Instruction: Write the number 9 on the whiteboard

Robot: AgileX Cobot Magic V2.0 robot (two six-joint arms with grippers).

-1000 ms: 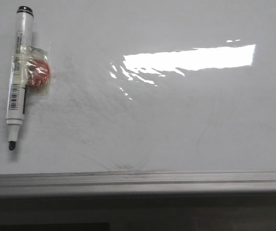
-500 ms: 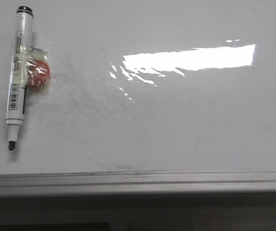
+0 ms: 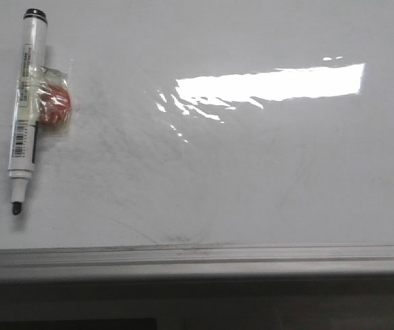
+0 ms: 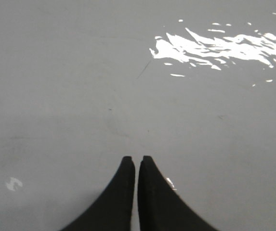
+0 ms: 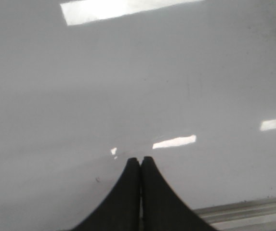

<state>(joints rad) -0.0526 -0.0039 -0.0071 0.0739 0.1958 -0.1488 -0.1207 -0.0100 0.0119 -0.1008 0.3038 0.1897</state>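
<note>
The whiteboard [image 3: 252,179] is glossy white with faint grey smudges and a bright light reflection. No number 9 shows on it. A white marker pen [image 3: 26,103] with an uncapped black tip lies at the left of the board, tip toward the near edge, with a red pad taped to its side [image 3: 53,104]. Neither gripper shows in the front view. My left gripper [image 4: 134,159] is shut and empty over bare board [image 4: 80,96]. My right gripper [image 5: 139,159] is shut and empty over bare board [image 5: 128,86], close to its edge strip [image 5: 243,214].
The grey metal edge strip [image 3: 197,258] runs along the near side of the board, with a dark drop below it. A tiny ink speck [image 5: 98,180] sits by the right fingers.
</note>
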